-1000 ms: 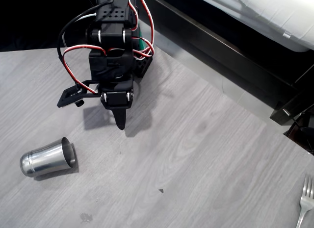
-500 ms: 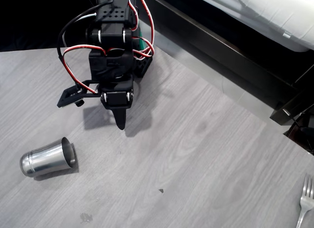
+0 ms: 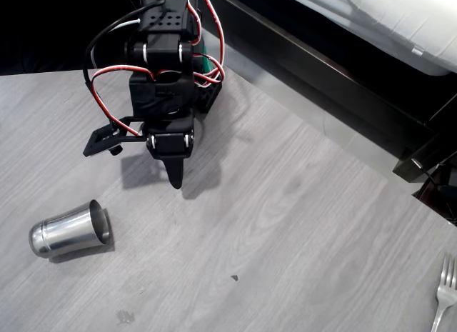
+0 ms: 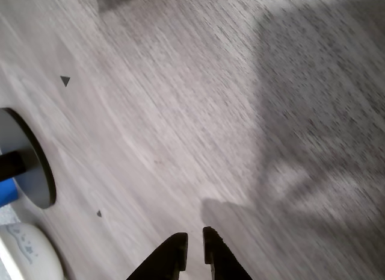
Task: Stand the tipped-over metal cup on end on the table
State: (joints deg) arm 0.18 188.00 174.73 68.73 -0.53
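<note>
metal cup (image 3: 68, 229) lower-left of end effector (image 3: 175, 180)

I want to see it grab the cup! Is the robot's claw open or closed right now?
Gripper: jaws nearly closed, holding nothing; the metal cup lies apart on the table.

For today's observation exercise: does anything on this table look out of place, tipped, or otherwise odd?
Yes. The metal cup lies on its side on the table, open rim facing right in the overhead view, instead of standing. The gripper hangs apart from it, fingers nearly together. A fork sits at the lower right edge.
</note>
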